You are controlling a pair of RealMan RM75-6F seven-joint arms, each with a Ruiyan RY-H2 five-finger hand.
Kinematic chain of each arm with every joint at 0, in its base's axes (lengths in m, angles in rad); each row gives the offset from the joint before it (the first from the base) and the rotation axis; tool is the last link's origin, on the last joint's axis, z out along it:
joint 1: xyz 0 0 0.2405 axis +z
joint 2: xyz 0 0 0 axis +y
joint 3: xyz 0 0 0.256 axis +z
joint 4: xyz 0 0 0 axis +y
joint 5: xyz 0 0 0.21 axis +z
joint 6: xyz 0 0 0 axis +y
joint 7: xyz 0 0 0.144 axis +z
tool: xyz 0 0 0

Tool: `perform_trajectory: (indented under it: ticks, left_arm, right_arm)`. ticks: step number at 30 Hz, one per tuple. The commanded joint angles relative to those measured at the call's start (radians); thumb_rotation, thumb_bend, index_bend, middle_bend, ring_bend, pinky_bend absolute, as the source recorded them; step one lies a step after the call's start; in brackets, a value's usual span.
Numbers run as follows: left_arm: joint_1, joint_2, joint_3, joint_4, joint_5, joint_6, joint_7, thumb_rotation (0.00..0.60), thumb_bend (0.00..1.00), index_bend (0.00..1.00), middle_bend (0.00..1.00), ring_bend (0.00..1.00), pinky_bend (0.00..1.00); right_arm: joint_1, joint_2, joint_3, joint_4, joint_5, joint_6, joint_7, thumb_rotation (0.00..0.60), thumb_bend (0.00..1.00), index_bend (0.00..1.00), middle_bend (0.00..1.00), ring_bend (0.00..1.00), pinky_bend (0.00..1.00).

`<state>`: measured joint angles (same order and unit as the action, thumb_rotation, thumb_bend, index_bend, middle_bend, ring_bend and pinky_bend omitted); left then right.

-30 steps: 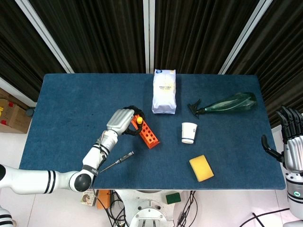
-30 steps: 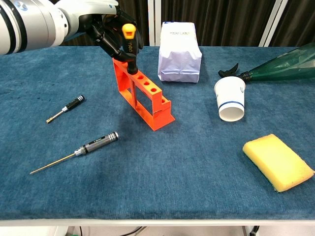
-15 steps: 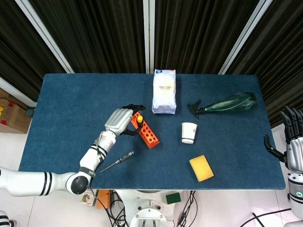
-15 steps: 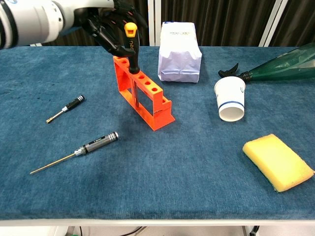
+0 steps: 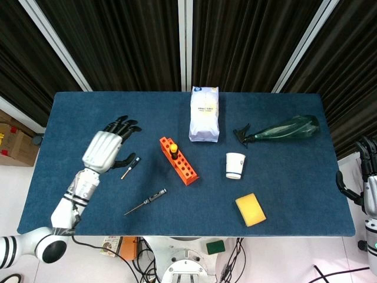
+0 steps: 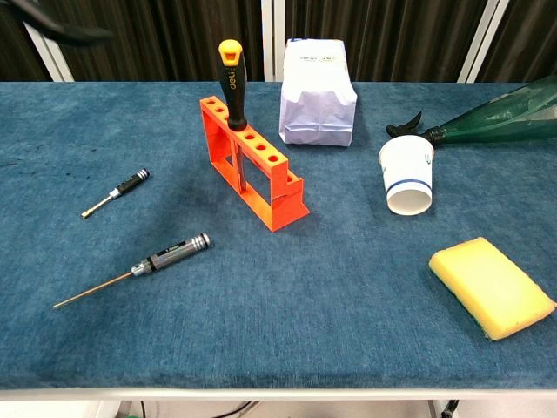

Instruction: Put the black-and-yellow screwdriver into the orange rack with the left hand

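Observation:
The black-and-yellow screwdriver (image 6: 232, 83) stands upright in a hole near the far end of the orange rack (image 6: 252, 165); from above its yellow cap (image 5: 173, 147) shows over the rack (image 5: 179, 162). My left hand (image 5: 106, 148) hovers well to the left of the rack with its fingers spread and nothing in it; only a dark fingertip blur (image 6: 65, 30) reaches the chest view's top left corner. My right hand (image 5: 368, 180) shows partly at the right edge, off the table, too cropped to judge.
A small black screwdriver (image 5: 130, 168) lies just right of my left hand, a long thin one (image 5: 145, 201) nearer the front. White bag (image 5: 204, 114), green spray bottle (image 5: 283, 128), paper cup (image 5: 234, 165) and yellow sponge (image 5: 250, 209) occupy the right half.
My left hand let go of the black-and-yellow screwdriver, which stays standing in the rack, and drew back to the left with fingers spread. The right hand slid further out of view.

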<state>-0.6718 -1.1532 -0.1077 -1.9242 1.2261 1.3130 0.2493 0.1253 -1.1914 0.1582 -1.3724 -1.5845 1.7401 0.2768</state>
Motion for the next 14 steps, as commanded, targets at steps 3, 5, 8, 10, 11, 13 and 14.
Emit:
perform_trajectory:
  ticks: [3, 5, 8, 10, 11, 13, 14]
  left_arm:
    - [0.318, 0.151, 0.23, 0.132, 0.221, 0.243, -0.003, 0.6, 0.13, 0.2, 0.1, 0.03, 0.21]
    - [0.365, 0.16, 0.259, 0.143, 0.212, 0.244, -0.016, 0.6, 0.08, 0.16, 0.09, 0.01, 0.2]
    - [0.408, 0.158, 0.28, 0.176, 0.22, 0.245, -0.06, 0.599, 0.06, 0.14, 0.08, 0.01, 0.19]
    - [0.438, 0.147, 0.282, 0.211, 0.234, 0.256, -0.113, 0.588, 0.06, 0.14, 0.08, 0.01, 0.18]
    - [0.449, 0.141, 0.28, 0.226, 0.236, 0.263, -0.128, 0.579, 0.06, 0.13, 0.08, 0.01, 0.18]
    - [0.469, 0.124, 0.268, 0.258, 0.238, 0.281, -0.147, 0.572, 0.06, 0.13, 0.08, 0.01, 0.17]
    - [0.479, 0.116, 0.26, 0.279, 0.24, 0.29, -0.156, 0.569, 0.06, 0.13, 0.08, 0.01, 0.17]
  right_arm:
    - [-0.041, 0.015, -0.046, -0.022, 0.045, -0.058, -0.102, 0.6, 0.44, 0.0, 0.0, 0.0, 0.0]
    - [-0.054, 0.023, -0.065, -0.038, 0.066, -0.089, -0.178, 0.6, 0.43, 0.0, 0.0, 0.0, 0.0]
    - [-0.068, 0.038, -0.083, -0.074, 0.097, -0.126, -0.268, 0.6, 0.41, 0.0, 0.0, 0.0, 0.0]
    - [-0.078, 0.05, -0.088, -0.106, 0.121, -0.144, -0.316, 0.6, 0.41, 0.0, 0.0, 0.0, 0.0]
    - [-0.081, 0.053, -0.088, -0.113, 0.126, -0.147, -0.324, 0.6, 0.41, 0.0, 0.0, 0.0, 0.0]
    - [-0.085, 0.055, -0.088, -0.121, 0.13, -0.149, -0.33, 0.6, 0.41, 0.0, 0.0, 0.0, 0.0]
    - [-0.087, 0.056, -0.088, -0.122, 0.131, -0.15, -0.332, 0.6, 0.41, 0.0, 0.0, 0.0, 0.0]
